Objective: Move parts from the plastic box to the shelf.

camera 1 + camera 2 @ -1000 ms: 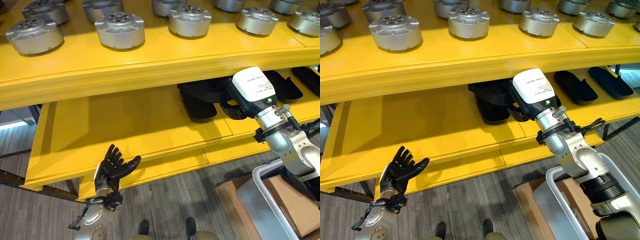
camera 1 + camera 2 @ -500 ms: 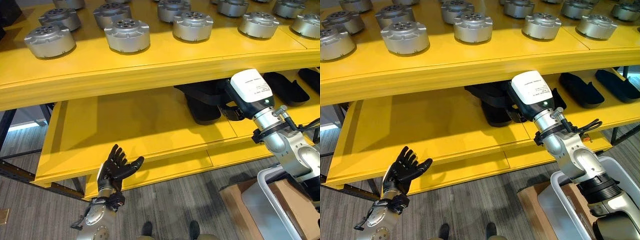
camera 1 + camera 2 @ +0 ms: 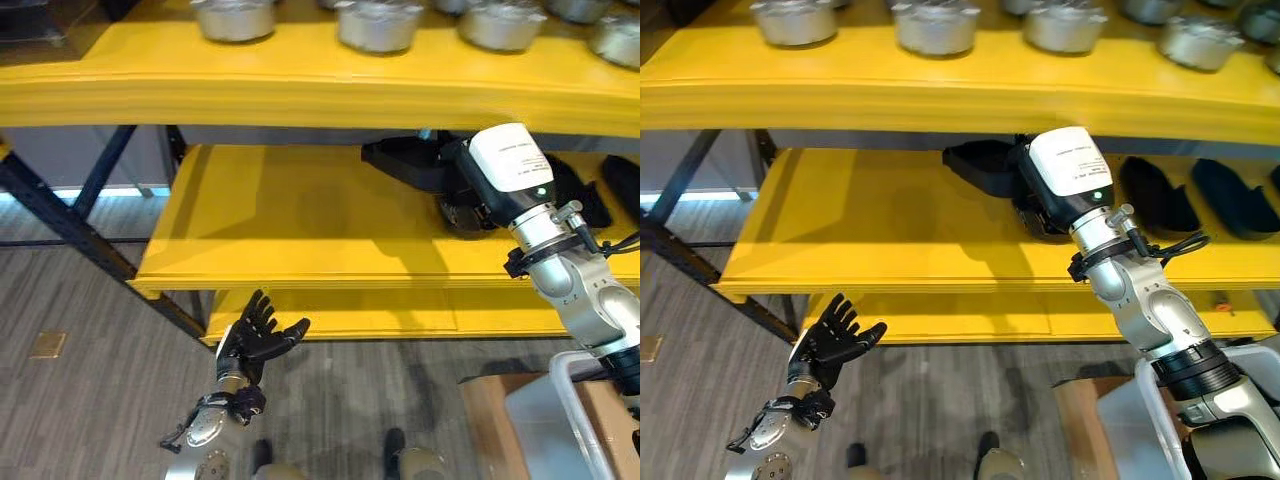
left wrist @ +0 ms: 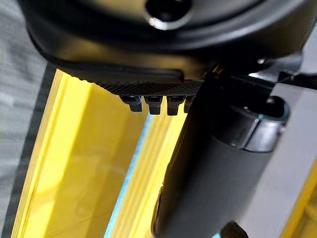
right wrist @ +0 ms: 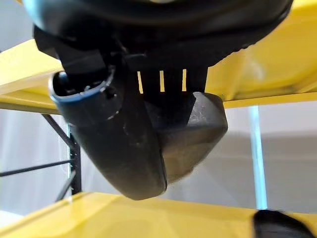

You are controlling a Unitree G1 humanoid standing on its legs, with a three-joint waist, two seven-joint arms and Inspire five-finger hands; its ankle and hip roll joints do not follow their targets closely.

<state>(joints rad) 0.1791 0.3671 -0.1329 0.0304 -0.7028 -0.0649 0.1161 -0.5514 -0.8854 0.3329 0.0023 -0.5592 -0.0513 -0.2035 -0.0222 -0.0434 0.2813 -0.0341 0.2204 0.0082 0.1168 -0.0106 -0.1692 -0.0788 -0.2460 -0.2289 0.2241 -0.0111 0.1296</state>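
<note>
Black moulded part [image 5: 190, 134], at 1 o'clock on the middle shelf [image 3: 300, 215], sits clasped in the right robot hand [image 5: 124, 144]; it looks light, rigid, best held across its body. Left robot hand [image 3: 255, 335] hangs spread, empty.

The white cover [image 3: 1068, 162] on the right forearm carries some lines of small dark print, but the letters are too small to read.
</note>
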